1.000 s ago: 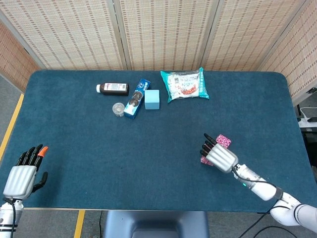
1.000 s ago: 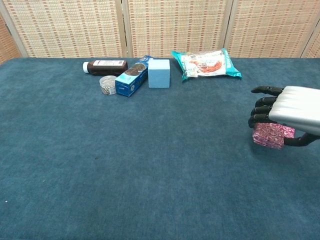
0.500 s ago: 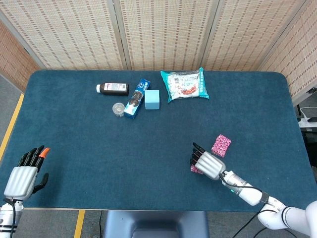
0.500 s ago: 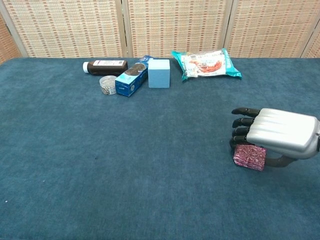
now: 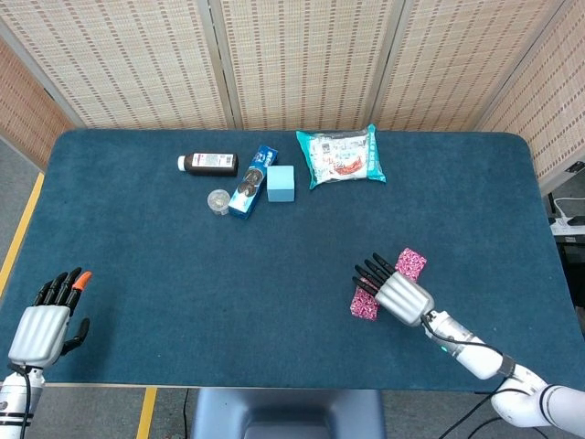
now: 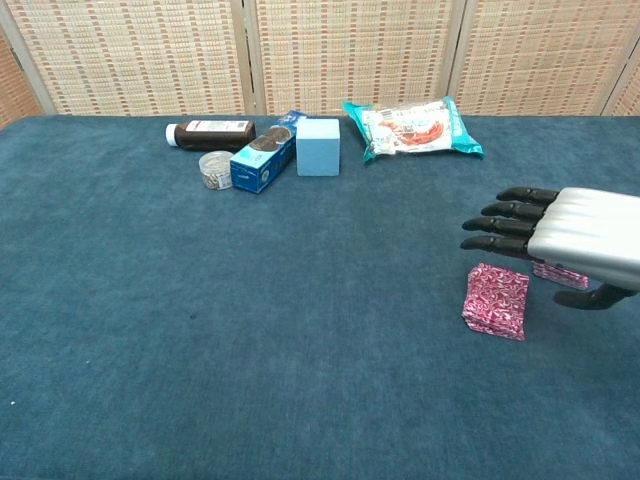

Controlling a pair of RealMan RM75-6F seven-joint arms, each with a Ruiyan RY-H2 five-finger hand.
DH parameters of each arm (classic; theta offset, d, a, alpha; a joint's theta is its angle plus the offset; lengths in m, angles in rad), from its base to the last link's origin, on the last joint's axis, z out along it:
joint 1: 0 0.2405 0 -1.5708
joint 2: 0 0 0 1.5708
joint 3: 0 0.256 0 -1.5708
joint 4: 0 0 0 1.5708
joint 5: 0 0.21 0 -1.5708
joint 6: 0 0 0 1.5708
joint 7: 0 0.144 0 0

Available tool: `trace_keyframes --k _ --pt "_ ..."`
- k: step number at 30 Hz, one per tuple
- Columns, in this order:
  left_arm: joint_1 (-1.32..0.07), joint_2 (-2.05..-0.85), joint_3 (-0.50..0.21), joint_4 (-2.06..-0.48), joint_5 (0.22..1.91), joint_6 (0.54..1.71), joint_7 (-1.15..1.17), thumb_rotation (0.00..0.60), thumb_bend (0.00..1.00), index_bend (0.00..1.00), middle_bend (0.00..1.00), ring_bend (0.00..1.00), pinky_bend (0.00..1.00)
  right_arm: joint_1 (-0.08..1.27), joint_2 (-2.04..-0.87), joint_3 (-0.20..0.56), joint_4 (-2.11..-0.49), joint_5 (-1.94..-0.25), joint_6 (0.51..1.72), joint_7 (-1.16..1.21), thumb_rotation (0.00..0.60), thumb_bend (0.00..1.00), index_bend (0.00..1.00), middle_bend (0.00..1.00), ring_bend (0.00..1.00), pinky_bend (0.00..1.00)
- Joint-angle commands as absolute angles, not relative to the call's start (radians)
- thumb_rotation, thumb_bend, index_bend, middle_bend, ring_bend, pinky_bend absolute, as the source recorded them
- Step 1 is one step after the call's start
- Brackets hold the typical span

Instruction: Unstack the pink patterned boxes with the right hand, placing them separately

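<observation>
Pink patterned boxes (image 6: pixel 496 301) lie apart on the table (image 6: pixel 250 330) now, one just left of the right robot hand (image 6: pixel 570 235), one under it. Fingers spread, holding nothing. Boxes look light, stiff; grab the sides.

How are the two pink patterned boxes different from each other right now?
The near pink box lies in full view in front of the right hand; the far pink box is partly hidden behind that hand in the chest view. The hand holds neither box. Both rest on the table and share the same pink pattern.
</observation>
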State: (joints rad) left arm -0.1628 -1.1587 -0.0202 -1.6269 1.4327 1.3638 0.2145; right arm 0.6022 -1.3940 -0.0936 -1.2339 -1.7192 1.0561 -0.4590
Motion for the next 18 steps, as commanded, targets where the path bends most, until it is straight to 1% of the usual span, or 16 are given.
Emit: trace_keyframes --k 1,6,9,18 --pt "-0.165 -1.159 -0.018 -1.626 1.434 1.359 0.214 0.6 0.46 0.0 0.0 0.0 0.14 0.604 -1.365 -0.085 -1.224 -1.7 1.043 -0.437 0.6 0.23 0.0 0.0 0.0 0.0" --pt "-0.175 -1.164 -0.016 -1.622 1.43 1.337 0.222 0.6 0.46 0.0 0.0 0.0 0.14 0.62 -1.339 -0.081 -1.17 -1.681 1.007 -0.358 0.6 0.23 0.0 0.0 0.0 0.0" --pt "-0.178 -1.167 -0.015 -1.621 1.439 1.336 0.216 0.6 0.46 0.0 0.0 0.0 0.14 0.627 -1.334 -0.091 -1.131 -1.688 0.994 -0.305 0.6 0.23 0.0 0.0 0.0 0.0" --pt "-0.182 -1.168 -0.019 -1.619 1.422 1.326 0.213 0.6 0.47 0.0 0.0 0.0 0.14 0.632 -1.363 -0.11 -1.029 -1.7 0.978 -0.222 0.6 0.23 0.0 0.0 0.0 0.0"
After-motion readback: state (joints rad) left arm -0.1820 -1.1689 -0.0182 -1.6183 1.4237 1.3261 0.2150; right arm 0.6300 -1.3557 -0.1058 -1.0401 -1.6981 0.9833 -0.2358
